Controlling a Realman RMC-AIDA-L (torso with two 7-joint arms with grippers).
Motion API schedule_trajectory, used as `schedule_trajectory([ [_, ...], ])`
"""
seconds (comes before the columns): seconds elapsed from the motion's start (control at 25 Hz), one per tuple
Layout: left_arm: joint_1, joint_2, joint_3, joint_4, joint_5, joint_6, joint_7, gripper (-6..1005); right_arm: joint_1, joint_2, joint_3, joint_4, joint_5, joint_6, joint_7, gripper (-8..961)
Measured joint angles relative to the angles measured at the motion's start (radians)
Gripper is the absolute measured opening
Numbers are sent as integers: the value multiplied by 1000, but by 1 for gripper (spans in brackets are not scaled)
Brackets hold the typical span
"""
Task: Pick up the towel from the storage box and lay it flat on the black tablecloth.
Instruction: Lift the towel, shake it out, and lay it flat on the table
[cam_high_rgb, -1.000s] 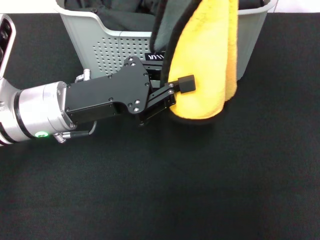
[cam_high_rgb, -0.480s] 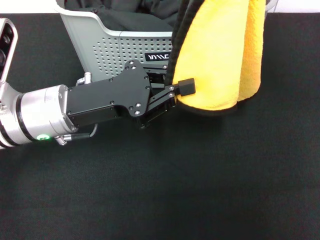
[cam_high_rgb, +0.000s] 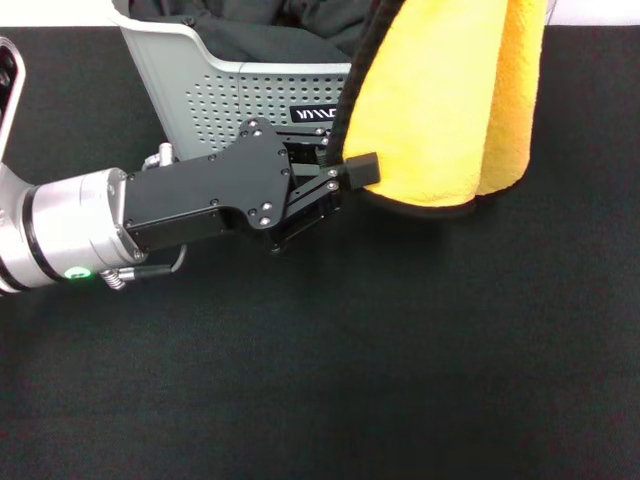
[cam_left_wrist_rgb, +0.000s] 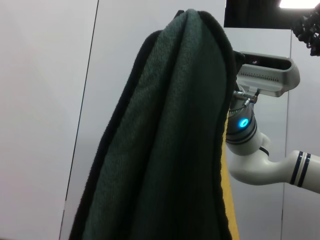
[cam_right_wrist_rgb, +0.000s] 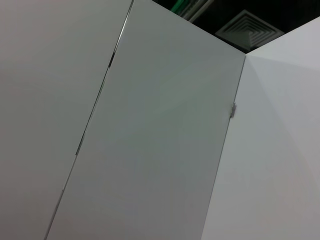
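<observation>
Towel (cam_high_rgb: 440, 100) higher than before, left hand (cam_high_rgb: 345, 180) clamped on its edge.

Black tablecloth (cam_high_rgb: 400, 380) with the grey storage box (cam_high_rgb: 200, 90) at its far edge.

The towel (cam_high_rgb: 440, 100) has risen and shifted right; the left hand (cam_high_rgb: 345, 180) edged left.
</observation>
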Motion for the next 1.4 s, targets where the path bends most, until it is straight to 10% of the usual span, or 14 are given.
schedule_trajectory([
  [0.88, 6, 5, -99, -53, -25, 30, 36, 10, -31, -1, 11, 102, 12, 69, 11, 84],
  [1.4, 9, 76, -169, -25, -36, 245, 28, 10, -126, -19, 14, 320, -69, 195, 41, 87],
])
